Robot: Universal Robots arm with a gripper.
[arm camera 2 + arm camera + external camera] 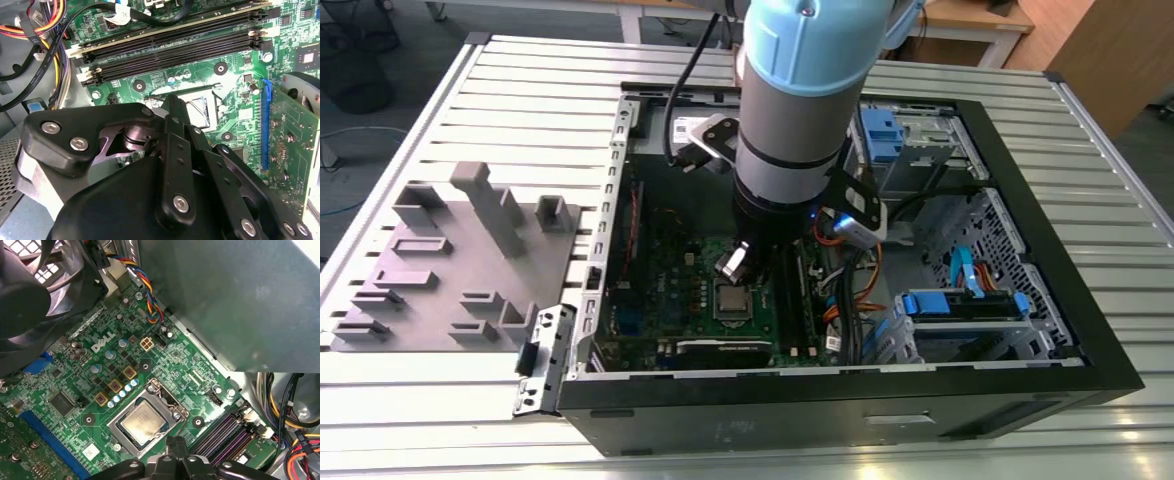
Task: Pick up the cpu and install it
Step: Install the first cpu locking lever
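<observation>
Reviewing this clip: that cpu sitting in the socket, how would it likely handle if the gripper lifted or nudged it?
The cpu looks like a thin flat square with a metal top, so probably rigid and light, unlikely to roll. Its smooth, shiny lid may be slippery to pinch. It sits inside the socket frame on the green circuit board, so a sideways nudge would likely be blocked.

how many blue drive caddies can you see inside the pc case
2. One blue caddy sits at the far end of the case beside the arm; the other sits toward the near corner on the exterior view's right. The arm may hide more.
</observation>
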